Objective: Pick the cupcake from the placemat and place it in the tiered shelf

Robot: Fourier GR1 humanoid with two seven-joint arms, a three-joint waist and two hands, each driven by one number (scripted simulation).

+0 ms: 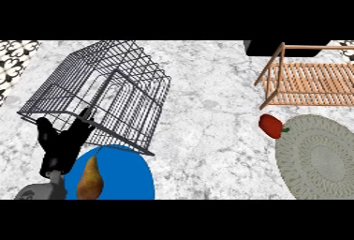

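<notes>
A round grey woven placemat (319, 157) lies at the right edge of the counter, and I see no cupcake on it or anywhere else. The wooden tiered shelf (311, 84) stands at the back right, its slatted level bare. My left hand (61, 147) rests at the lower left with fingers up and relaxed, holding nothing, in front of a wire rack. My right hand does not show.
A red pepper (270, 125) sits just left of the placemat's far rim. A large dark wire rack (104, 93) fills the left half. In front of it is a blue plate (128, 178) with a brown pear (90, 180). A black object (266, 47) stands behind the shelf.
</notes>
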